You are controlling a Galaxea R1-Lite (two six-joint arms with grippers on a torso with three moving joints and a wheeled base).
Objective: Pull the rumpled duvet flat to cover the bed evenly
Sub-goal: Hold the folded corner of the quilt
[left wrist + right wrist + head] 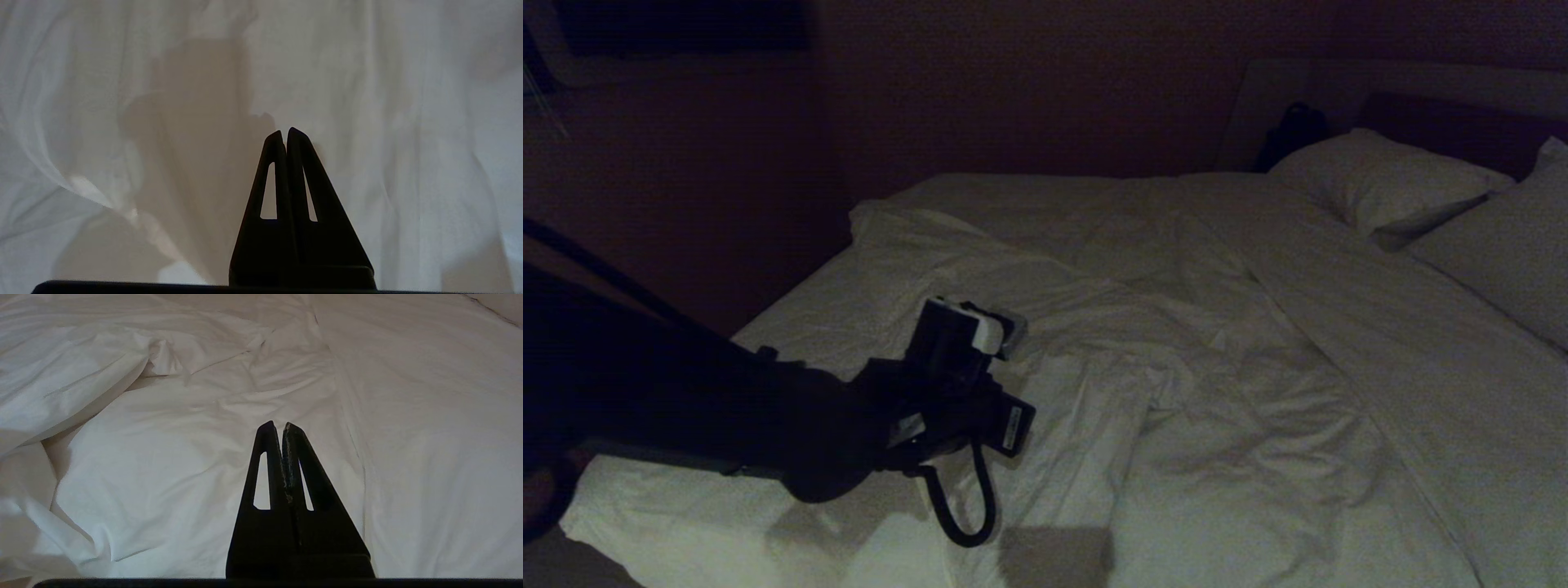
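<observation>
The white duvet (1176,367) lies rumpled over the bed (1454,122), with a thick folded ridge running from the far left corner toward the middle. My left arm's wrist (956,384) reaches in from the left and hangs over the duvet's near left part; its fingers are hidden there. In the left wrist view the left gripper (285,132) is shut and empty above creased white cloth (408,143), casting a shadow on it. The right gripper (278,425) is also shut and empty over smoother duvet cloth (184,457); it is outside the head view.
Two white pillows (1380,180) (1503,245) lie at the head of the bed on the right. A dark object (1294,131) sits beside the headboard. A dark wall (727,163) runs along the bed's far left side.
</observation>
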